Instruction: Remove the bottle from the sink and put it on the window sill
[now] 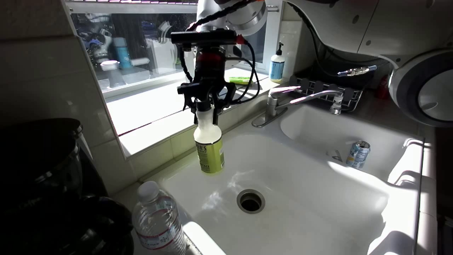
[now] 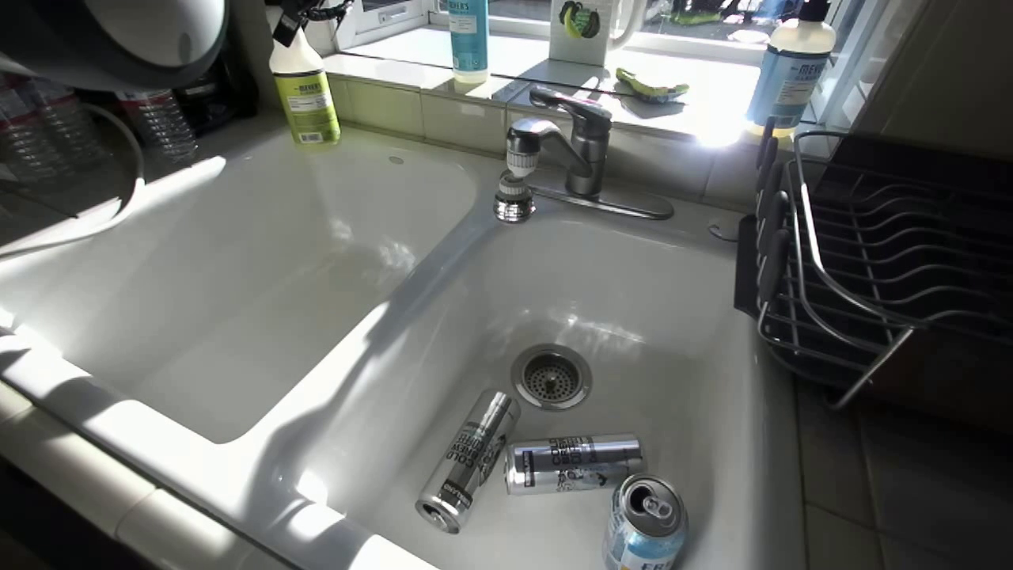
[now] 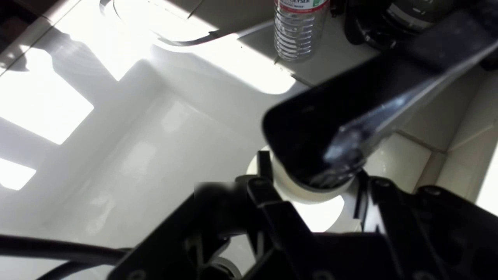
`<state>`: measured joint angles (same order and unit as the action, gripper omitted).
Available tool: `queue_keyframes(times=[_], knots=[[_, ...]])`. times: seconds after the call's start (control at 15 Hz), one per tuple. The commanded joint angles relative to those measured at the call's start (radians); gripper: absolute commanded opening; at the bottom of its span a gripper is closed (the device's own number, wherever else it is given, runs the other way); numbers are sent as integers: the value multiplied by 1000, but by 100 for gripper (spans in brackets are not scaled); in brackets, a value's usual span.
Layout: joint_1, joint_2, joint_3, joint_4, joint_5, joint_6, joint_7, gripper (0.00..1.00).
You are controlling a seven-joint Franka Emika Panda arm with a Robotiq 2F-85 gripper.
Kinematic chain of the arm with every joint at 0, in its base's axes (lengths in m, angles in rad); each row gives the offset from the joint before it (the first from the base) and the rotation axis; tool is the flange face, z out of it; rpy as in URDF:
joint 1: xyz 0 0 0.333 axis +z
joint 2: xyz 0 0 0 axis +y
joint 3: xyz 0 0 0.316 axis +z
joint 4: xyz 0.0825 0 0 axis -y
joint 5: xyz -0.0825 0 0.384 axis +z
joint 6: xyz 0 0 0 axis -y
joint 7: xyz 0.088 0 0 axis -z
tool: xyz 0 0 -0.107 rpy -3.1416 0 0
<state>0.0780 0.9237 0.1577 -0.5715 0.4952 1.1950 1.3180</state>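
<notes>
Upright in my gripper (image 1: 205, 119) is the bottle (image 1: 209, 156), with a yellow-green label and a pale neck. The fingers are shut around that neck, just below the dark top. In an exterior view the bottle (image 2: 307, 103) shows at the back corner of the white sink (image 2: 198, 317), close to the tiled wall under the window sill (image 2: 411, 51). How far its base is from the sink's surface I cannot tell. The wrist view shows the black bottle top (image 3: 319, 128) between the fingers, hiding much of the body. Bright sunlight lies on the window sill (image 1: 141, 113).
On the sill stand a teal bottle (image 2: 469, 39), a mug (image 2: 582, 32), a green-yellow item (image 2: 650, 85) and a blue bottle (image 2: 791, 75). The faucet (image 1: 272, 106) rises behind the basins. A clear water bottle (image 1: 159, 223) stands beside the sink; cans (image 2: 574, 465) lie in the other basin.
</notes>
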Motion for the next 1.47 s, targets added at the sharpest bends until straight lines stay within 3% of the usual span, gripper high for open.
queue_keyframes(times=[0.0, 0.07, 0.13, 0.73, 1.07, 1.4], knots=[[0, 3, 2, 3, 1, 0, 2, 44], [0, 6, 2, 7, 1, 0, 2, 44], [-1, 9, 2, 11, 1, 0, 3, 19], [19, 25, 0, 54, 10, 170, 168, 19], [11, 29, 17, 69, 26, 157, 274, 19], [-9, 57, 76, 149, 43, 161, 370, 19]])
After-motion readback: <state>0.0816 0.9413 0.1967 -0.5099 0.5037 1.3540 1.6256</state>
